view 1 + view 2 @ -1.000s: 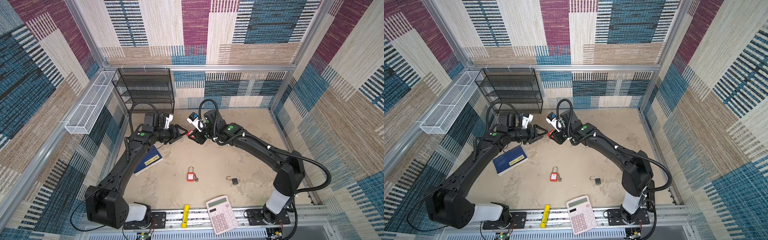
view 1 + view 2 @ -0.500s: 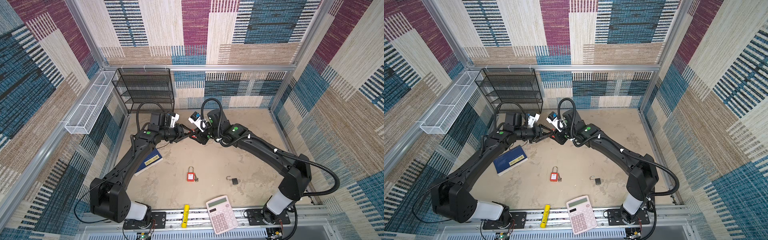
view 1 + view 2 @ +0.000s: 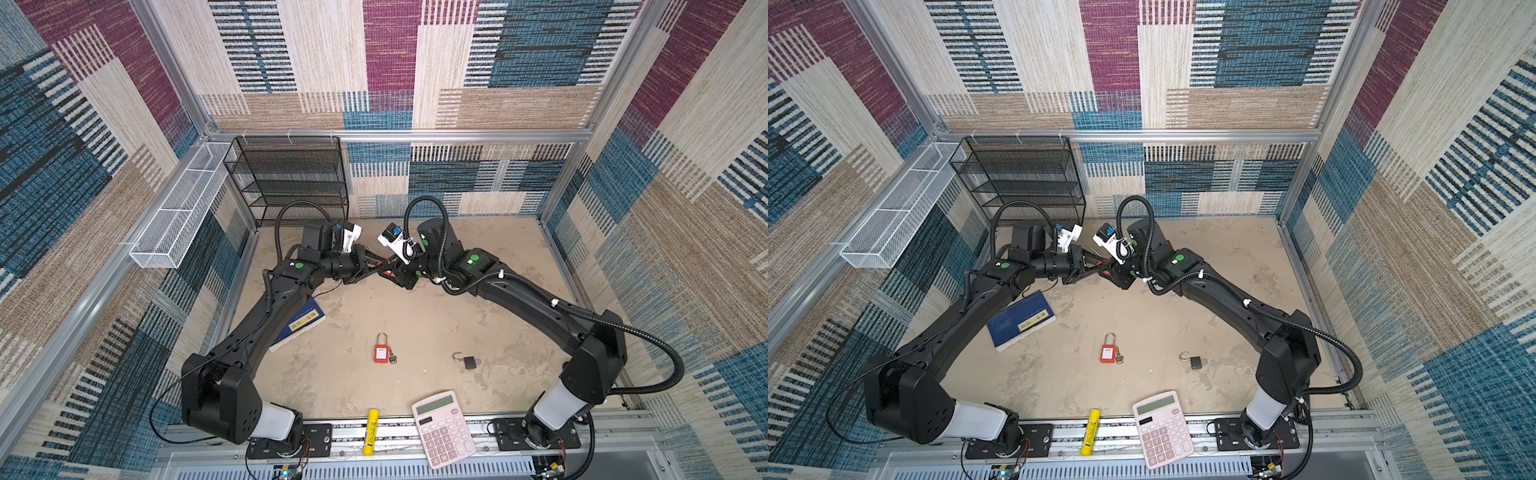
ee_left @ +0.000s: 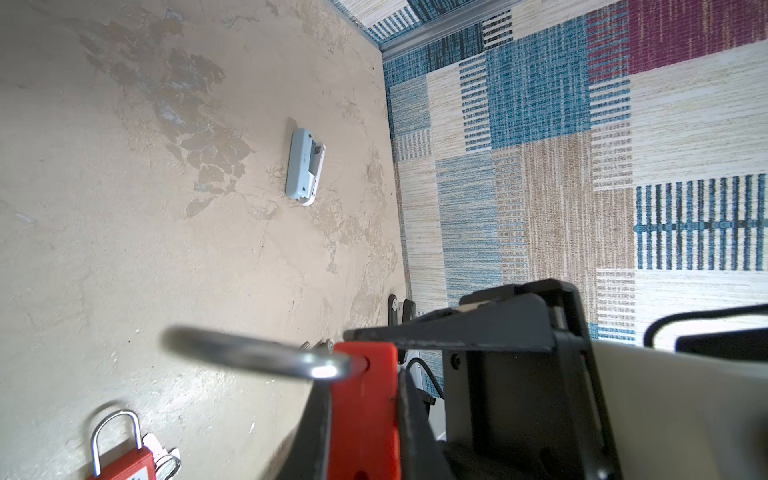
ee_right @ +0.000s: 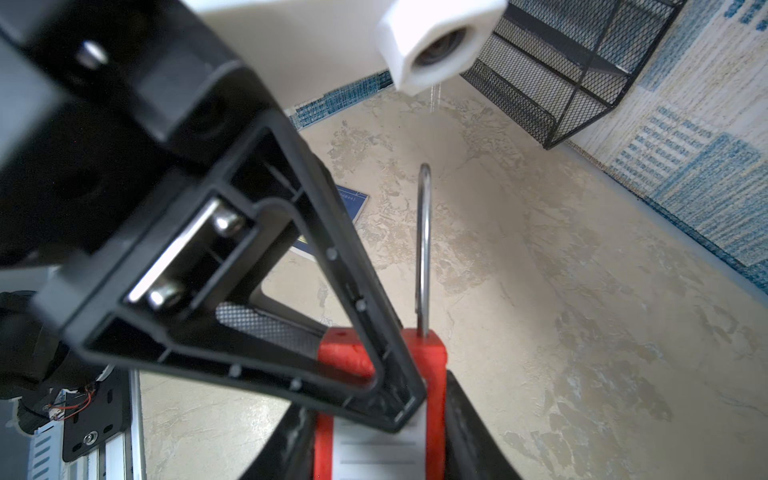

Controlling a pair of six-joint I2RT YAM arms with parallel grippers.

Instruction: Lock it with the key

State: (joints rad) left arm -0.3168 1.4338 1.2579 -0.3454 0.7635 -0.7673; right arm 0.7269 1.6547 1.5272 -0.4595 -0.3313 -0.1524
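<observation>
The right gripper (image 3: pixel 397 272) holds the red lock (image 4: pixel 361 415) up in the air, over the back of the table (image 3: pixel 415 324), near the middle. Its two fingers squeeze the lock's thin sides. The left gripper (image 3: pixel 380 266) reaches in from the other side. Its fingers look pressed on the front and back of the same lock, so both grippers seem to grip it at once.

The lock's long way runs from its body out to the metal loop (image 4: pixel 257 353). The loop points away from the right gripper's wrist. I cannot tell if the loop is clicked shut.

I see no key in this lock, and its keyhole end is hidden. The keys (image 3: pixel 392 357) lie on the table, touching a second red lock (image 3: pixel 381 353), toward the front and well apart from both grippers. Both arms look about as far from them. I think one gripper must let go before it can fetch a key.
</observation>
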